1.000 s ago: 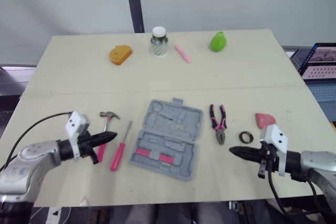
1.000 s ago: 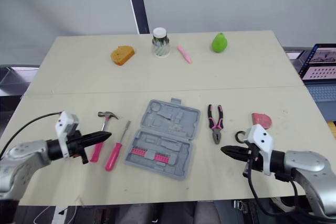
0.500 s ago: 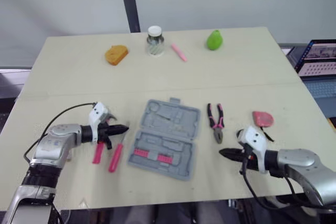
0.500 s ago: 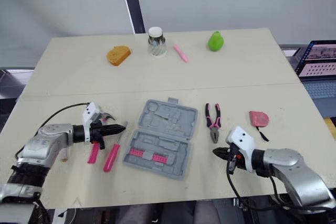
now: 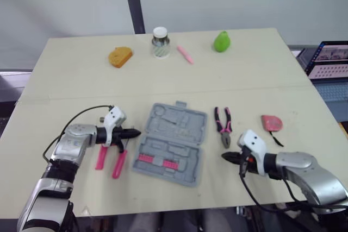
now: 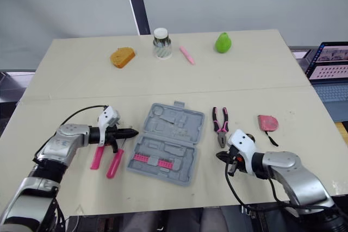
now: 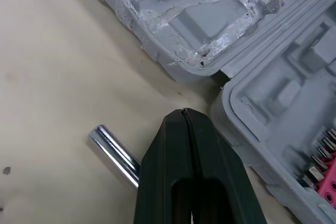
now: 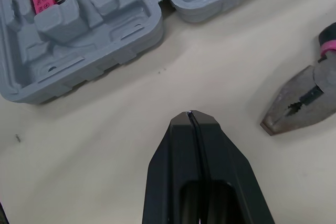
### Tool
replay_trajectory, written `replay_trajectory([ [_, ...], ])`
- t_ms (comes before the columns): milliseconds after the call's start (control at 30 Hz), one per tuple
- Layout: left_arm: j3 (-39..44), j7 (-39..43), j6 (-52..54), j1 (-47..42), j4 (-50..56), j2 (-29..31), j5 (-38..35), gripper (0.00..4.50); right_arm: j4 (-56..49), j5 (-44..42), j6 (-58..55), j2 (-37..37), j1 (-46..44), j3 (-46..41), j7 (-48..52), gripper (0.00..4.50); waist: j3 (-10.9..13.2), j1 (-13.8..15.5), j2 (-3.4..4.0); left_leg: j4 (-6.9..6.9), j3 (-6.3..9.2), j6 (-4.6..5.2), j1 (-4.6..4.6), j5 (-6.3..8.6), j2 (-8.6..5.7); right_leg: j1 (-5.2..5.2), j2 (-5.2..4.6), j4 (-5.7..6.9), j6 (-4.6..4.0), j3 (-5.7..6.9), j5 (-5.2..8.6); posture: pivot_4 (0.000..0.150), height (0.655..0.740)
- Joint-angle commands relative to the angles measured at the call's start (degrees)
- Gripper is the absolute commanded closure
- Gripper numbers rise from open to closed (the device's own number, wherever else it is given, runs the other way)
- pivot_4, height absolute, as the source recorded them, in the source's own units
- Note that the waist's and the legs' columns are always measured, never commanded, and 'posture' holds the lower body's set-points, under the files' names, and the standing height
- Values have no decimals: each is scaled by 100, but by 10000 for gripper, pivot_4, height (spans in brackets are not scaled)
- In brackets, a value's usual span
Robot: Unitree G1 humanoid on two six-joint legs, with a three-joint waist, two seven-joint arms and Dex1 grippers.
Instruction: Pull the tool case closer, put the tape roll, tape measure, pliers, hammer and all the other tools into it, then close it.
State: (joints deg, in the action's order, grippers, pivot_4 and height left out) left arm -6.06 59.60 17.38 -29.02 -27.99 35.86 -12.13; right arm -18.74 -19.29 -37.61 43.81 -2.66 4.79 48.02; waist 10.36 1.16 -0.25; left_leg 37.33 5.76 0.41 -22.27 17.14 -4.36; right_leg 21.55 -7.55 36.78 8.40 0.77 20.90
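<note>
The left gripper [image 5: 135, 133] and right gripper [image 5: 226, 157] are moving closer to the open case [image 5: 172, 144]. Both are keeping their fingers together, gripping nothing.

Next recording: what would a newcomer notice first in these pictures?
The open grey tool case lies in the middle of the table, holding a pink bit strip. Both grippers flank it with fingers shut: the left gripper over the pink-handled screwdriver, the right gripper near the pliers.
</note>
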Motion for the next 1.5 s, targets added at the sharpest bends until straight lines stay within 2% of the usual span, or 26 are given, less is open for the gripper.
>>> replay_trajectory([
  [33, -36, 80, -206, -175, -197, -87, 145, 45000, 82, 123, 22, -134, -193, 118, -125, 44690, 0, 2, 0, 1, 0, 0, 0, 0, -1, 0, -1, 1, 0, 0, 0, 1500, 7341],
  [633, -212, 275, -539, -521, -695, -488, 581, 45000, 747, 534, 130, -743, -938, 592, -177, 44690, -3, -2, -6, 10, 0, 0, -1, 0, -2, 4, 0, 14, 0, 5, 0, 1500, 7341],
  [1500, -286, 413, 243, 518, 882, -398, 478, 45000, 948, 680, 216, -1031, -1196, 961, 0, 44690, -4, -83, -5, 9, 4, 0, 0, 0, -2, 5, -1, 20, 0, 6, 0, 1500, 7341],
])
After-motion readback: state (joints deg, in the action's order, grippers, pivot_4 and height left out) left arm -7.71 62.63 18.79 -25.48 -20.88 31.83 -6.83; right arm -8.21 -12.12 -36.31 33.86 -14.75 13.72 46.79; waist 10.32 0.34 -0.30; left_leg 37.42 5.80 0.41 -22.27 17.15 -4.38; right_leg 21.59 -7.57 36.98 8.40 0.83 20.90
